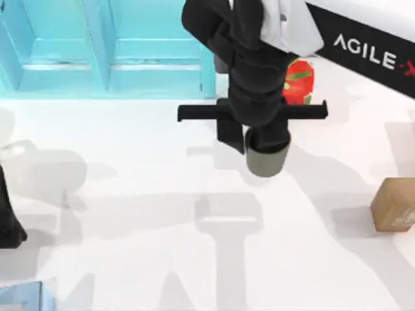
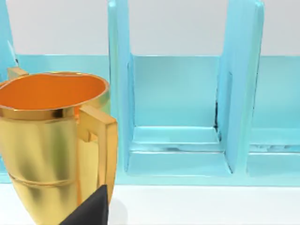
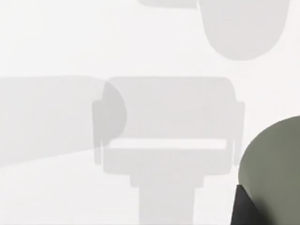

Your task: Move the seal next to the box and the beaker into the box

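My right gripper (image 1: pixel 264 146) hangs over the middle of the desk (image 1: pixel 130 246), toward the back, clenched on the beaker (image 1: pixel 266 159). The beaker is a dark olive-grey cup, and in the top view it sits under the black wrist with its lower body showing just below the gripper. In the right wrist view the beaker (image 3: pixel 274 168) curves in at one edge with a dark fingertip (image 3: pixel 246 211) against it, and the white desk beneath carries only soft shadows, so the cup looks lifted clear of the surface.

The seal (image 1: pixel 393 205), a tan-brown block with pale marks low on one face, rests on the desk at the far right edge of the top view, well apart from the beaker and from the box.

The box (image 1: pixel 110 58) is the light blue compartmented thing along the back left of the desk; its dividers stand upright. Behind my right arm, a red pot (image 1: pixel 299 81) with green marks peeks out near the back.

My left arm sits parked at the left edge of the top view. I cannot tell how the left gripper (image 1: pixel 10 227) is set. Its wrist view looks at a golden cup (image 2: pixel 51 140) with an orange inside, standing in front of the box (image 2: pixel 178 117).
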{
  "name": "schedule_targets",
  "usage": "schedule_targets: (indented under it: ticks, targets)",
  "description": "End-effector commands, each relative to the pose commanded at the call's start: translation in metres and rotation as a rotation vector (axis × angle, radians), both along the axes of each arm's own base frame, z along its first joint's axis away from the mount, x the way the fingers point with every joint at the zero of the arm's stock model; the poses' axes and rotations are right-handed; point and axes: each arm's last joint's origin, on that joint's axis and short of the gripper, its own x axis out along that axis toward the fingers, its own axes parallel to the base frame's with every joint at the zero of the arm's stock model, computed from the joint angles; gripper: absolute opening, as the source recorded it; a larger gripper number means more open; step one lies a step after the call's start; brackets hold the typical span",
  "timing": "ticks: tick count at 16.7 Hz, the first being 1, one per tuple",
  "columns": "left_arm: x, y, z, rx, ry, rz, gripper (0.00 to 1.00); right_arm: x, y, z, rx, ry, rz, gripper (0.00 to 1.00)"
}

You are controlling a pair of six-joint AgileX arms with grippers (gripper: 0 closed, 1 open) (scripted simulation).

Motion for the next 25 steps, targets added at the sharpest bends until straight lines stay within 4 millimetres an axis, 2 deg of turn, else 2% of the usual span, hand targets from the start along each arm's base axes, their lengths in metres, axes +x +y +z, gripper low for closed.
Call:
schedule_targets:
  ticks: [5,7,8,11,14,16,19,20,22,25]
  targets:
    - [0.000,0.000,0.000,0.000,0.000,0.000,1.00,-0.001,-0.001,0.002,-0.001,-0.001,0.003,0.00]
    - [0.000,0.000,0.000,0.000,0.000,0.000,1.00,0.005,-0.014,0.001,-0.009,0.010,0.003,0.00]
    - [0.000,0.000,0.000,0.000,0.000,0.000,1.00,0.009,-0.027,0.001,-0.014,0.019,0.003,0.00]
    - [0.000,0.000,0.000,0.000,0.000,0.000,1.00,0.026,-0.090,0.004,-0.022,0.048,0.001,0.00]
    - [0.000,0.000,0.000,0.000,0.000,0.000,1.00,0.031,-0.184,0.010,-0.010,0.063,0.002,0.00]
    - [0.000,0.000,0.000,0.000,0.000,0.000,1.00,0.018,-0.251,0.013,0.005,0.064,0.003,0.00]
    - [0.000,0.000,0.000,0.000,0.000,0.000,1.00,-0.026,-0.335,0.011,0.025,0.059,0.005,0.00]
    - [0.000,0.000,0.000,0.000,0.000,0.000,1.00,-0.043,-0.355,0.009,0.030,0.057,0.005,0.00]
    - [0.000,0.000,0.000,0.000,0.000,0.000,1.00,-0.077,-0.382,0.003,0.040,0.053,0.004,0.00]
    - [0.000,0.000,0.000,0.000,0.000,0.000,1.00,-0.112,-0.399,-0.004,0.046,0.040,0.003,0.00]
